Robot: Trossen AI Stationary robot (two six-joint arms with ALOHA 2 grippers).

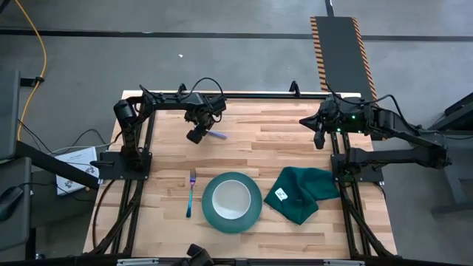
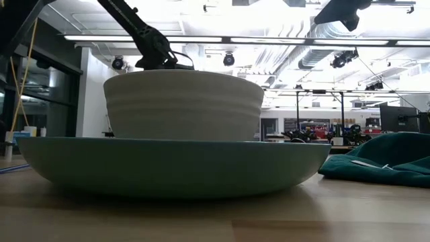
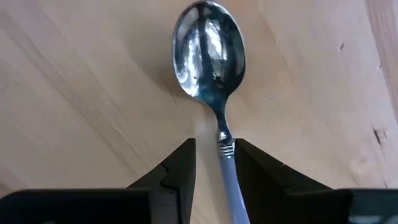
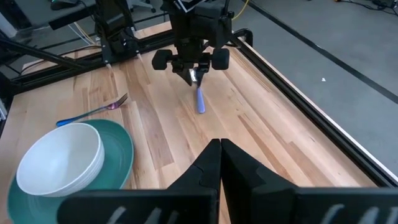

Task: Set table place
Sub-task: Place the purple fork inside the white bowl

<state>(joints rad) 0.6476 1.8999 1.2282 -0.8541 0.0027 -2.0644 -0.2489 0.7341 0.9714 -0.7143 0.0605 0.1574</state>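
Note:
A metal spoon (image 3: 208,50) with a blue-purple handle (image 1: 217,135) lies flat on the wooden table (image 1: 281,148) at the far left. My left gripper (image 1: 196,136) is low over it and open, with one finger on each side of the handle (image 3: 231,186) just behind the neck. The left gripper also shows in the right wrist view (image 4: 194,73). The fork (image 1: 191,192) lies left of the teal plate (image 1: 232,202), which carries the white bowl (image 1: 230,196). My right gripper (image 4: 219,149) is shut and empty at the table's far right (image 1: 319,137). My left gripper's fingers point down at the table, one on each side of the spoon's handle near the neck (image 3: 225,149). The handle lies close against one finger (image 3: 252,168), with a gap to the other. I cannot tell whether it touches. The spoon lies flat on the table.
A dark green cloth (image 1: 301,192) with a white tag lies right of the plate. It also shows in the low view (image 2: 383,158), beside the plate (image 2: 175,165) and bowl (image 2: 183,104). Bare wood lies between the spoon and the plate. The black frame (image 1: 251,95) runs along the far edge.

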